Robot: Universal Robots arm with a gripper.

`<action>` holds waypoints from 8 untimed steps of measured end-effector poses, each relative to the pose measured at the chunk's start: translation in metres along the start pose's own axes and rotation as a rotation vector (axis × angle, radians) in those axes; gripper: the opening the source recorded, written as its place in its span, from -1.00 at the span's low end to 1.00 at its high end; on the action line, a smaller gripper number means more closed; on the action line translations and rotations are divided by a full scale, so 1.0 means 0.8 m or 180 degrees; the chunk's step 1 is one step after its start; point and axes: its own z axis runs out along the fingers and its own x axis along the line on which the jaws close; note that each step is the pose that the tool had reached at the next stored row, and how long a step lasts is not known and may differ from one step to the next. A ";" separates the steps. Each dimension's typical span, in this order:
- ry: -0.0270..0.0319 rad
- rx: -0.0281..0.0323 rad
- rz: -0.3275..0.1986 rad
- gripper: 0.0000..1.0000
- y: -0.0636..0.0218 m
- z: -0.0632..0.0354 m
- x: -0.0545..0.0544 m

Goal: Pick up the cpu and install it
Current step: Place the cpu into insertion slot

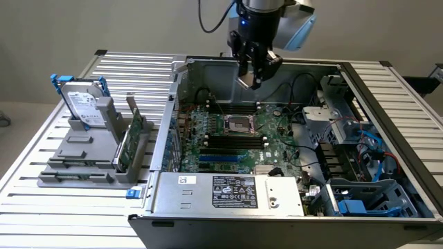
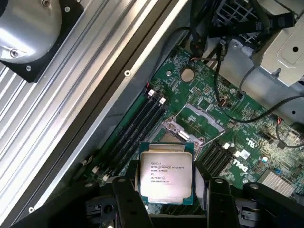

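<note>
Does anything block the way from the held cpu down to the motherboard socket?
Nothing visible does. The fingers hold the cpu above the open case, and the space down to the socket looks free.

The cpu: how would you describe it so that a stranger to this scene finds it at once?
Find the open computer case on the slatted table; the claw hangs above its motherboard. The cpu is the flat square chip gripped in that claw: silvery printed top, unlike the open socket beneath.
</note>
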 end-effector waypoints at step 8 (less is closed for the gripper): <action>-0.0028 -0.0026 0.0461 0.09 0.000 0.004 0.000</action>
